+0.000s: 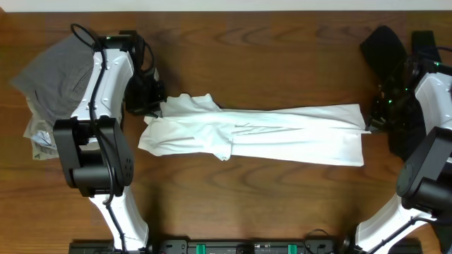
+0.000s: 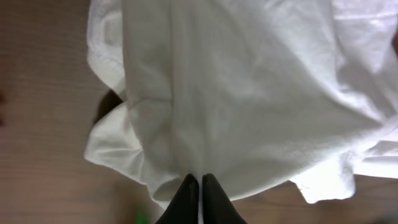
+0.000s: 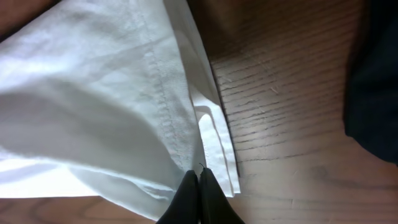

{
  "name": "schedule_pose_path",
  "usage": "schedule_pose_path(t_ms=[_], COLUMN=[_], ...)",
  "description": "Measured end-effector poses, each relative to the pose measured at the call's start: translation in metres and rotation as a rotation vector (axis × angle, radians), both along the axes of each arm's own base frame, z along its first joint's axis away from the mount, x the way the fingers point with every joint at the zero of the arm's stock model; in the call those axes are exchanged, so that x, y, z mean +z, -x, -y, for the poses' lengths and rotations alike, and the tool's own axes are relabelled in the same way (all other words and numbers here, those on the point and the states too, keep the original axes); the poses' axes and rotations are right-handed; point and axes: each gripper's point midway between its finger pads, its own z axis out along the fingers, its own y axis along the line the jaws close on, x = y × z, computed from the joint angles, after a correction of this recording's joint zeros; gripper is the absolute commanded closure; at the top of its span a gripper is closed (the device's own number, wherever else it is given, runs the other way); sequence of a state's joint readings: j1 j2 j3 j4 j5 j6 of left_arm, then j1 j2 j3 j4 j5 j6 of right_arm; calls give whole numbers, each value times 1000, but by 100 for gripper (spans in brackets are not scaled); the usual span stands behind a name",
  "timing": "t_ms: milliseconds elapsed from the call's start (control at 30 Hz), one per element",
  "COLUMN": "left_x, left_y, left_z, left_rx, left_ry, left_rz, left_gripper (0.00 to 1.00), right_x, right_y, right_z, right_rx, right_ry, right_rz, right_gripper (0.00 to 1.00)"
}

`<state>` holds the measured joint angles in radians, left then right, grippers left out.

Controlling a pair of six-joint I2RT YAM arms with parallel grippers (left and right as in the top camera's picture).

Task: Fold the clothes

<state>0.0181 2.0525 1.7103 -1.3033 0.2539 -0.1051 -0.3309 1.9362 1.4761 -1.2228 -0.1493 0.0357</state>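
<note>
White short-sleeved T-shirt [image 1: 268,134], gathered into a long cloth band, lies stretched left to right across the middle of your brown wooden table [image 1: 268,63]. Your left arm reaches away from the near edge and turns inward to the shirt's left end, where the left gripper [image 2: 200,186] is pinched closed on the fabric. Your right arm mirrors it, with the right gripper [image 3: 199,180] clamped on the hem.

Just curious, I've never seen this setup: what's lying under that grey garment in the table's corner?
A paler, khaki-toned cloth pokes out from beneath the grey garment at its lower edge. The rest of it, and anything else underneath, is covered.
</note>
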Motion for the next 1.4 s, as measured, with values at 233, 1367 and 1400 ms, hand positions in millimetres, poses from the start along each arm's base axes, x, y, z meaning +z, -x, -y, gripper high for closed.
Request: schedule_pose_path(t_ms=[233,1367,1400], left_x=[-3,-11,-12], left_y=[7,17,15], left_z=[-4,-6,-6], left_rx=[-4,-6,-4], left_ry=[-24,-36,-36], left_rz=[-24,-63,-54], left_gripper=[93,73,71], right_x=[0,-29,-32], right_y=[3,-20,-19], right_z=[1,-41,-42], right_rx=[1,129,131], right_ry=[9,14,11], right_rz=[-15,81,81], right_gripper=[97,84,84])
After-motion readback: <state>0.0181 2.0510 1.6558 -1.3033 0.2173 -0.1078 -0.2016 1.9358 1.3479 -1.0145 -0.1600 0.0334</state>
